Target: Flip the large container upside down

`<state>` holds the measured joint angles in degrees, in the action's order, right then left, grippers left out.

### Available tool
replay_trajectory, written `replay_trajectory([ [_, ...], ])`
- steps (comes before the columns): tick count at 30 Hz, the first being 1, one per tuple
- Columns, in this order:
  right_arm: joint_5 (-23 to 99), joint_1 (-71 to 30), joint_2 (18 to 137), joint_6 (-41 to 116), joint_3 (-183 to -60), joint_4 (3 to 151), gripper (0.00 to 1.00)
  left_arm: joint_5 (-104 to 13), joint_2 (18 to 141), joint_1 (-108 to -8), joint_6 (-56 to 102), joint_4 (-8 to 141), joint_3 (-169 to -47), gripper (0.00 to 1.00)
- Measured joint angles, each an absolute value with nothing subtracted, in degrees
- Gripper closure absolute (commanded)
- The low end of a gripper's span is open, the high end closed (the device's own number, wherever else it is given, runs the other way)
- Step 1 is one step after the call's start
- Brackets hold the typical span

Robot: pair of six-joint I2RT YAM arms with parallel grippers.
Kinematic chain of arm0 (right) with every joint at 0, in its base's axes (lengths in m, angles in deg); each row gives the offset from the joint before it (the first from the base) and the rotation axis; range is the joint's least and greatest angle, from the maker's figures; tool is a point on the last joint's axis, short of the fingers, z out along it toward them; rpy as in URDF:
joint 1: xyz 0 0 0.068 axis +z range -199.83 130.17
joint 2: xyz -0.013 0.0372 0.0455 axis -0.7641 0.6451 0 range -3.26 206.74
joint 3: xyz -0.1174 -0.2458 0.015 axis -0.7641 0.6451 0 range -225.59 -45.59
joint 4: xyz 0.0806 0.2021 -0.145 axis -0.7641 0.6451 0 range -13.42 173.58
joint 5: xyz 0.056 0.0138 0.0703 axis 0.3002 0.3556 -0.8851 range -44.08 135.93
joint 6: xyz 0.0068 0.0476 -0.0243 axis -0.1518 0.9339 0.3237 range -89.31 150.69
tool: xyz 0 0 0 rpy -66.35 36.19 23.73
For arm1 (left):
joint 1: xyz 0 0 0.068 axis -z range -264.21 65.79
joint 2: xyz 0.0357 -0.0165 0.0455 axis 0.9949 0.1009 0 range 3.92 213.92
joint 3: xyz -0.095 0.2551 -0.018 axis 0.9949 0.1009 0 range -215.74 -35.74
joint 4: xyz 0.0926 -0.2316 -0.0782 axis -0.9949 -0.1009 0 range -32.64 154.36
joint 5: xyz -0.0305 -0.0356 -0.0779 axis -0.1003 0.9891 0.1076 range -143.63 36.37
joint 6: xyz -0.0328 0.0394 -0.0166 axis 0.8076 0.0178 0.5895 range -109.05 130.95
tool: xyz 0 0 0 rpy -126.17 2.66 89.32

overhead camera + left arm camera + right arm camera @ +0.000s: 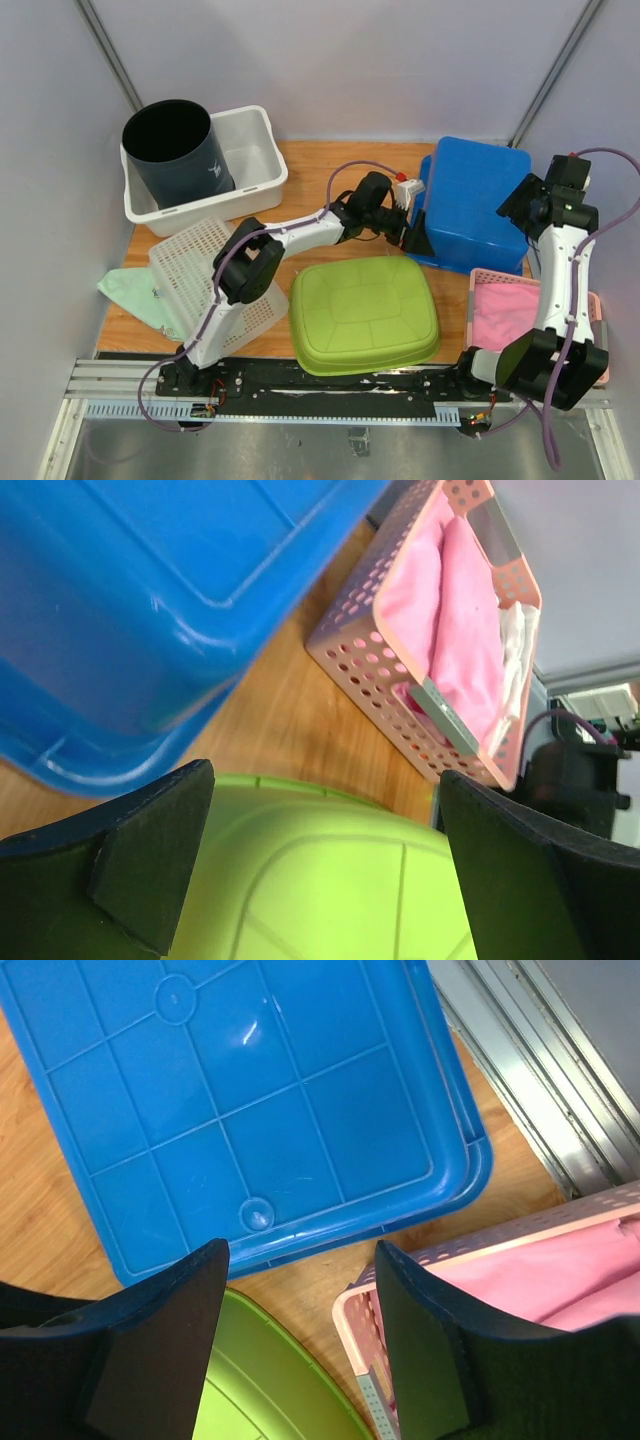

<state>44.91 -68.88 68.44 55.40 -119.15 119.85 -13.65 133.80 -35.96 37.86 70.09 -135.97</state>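
The large blue container [470, 200] lies bottom up on the wooden table at the back right; its ribbed underside [250, 1090] faces my right wrist camera. My left gripper [402, 228] hangs open and empty at its left wall, and in the left wrist view the blue container [130, 610] is just ahead of the gripper [325, 860]. My right gripper [518, 203] hovers above the container's right edge, also open and empty, its jaws [300, 1330] apart over the gap between the neighbouring bins.
A green container [365, 312] lies bottom up at the front middle. A pink perforated basket [590, 300] with pink cloth stands front right. At the back left a white tub [255, 150] holds a black bucket [175, 150]. A white perforated basket [190, 265] and green cloth [125, 290] lie left.
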Motion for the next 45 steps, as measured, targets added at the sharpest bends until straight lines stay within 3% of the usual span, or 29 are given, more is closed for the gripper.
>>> replay_trajectory([
  [4,43.86,-64.42,68.64,54.7,-119.21,119.24,0.39,-14.11,126.15,-37.21,35.09,65.83,-130.94,0.01],
  [9,41.96,-51.74,72.61,52.97,-121.42,117.4,0.41,-21.49,109.94,-41.36,33.06,57.92,-124.56,0.01],
  [17,38.83,-35.13,88.37,51.79,-130.18,114.36,0.44,-36.42,86.57,-44.29,32.64,49.2,-111.62,0.01],
  [21,41.54,-32.05,97.51,51.16,-136.15,116.85,0.45,-39.37,79.12,-43.94,33.1,49.02,-103.18,0.01],
  [26,51.23,-34.56,102.1,50.65,-137.75,123.34,0.44,-41.6,77.78,-43.94,33.25,47.65,-99.27,0.01],
  [35,63.97,-38.39,93.6,50.28,-133.07,129.46,0.45,-41.86,78.94,-43.94,33.06,47.93,-98.44,0.01],
  [41,60.97,-37.14,89.99,48.4,-132.3,129.7,0.43,-42.5,79.49,-43.94,32.77,47.69,-98.81,0.01],
  [45,56.1,-31.79,81.12,48.38,-127.58,127.91,0.41,-44.6,78.02,-43.94,31.81,45.31,-98.83,0.01],
])
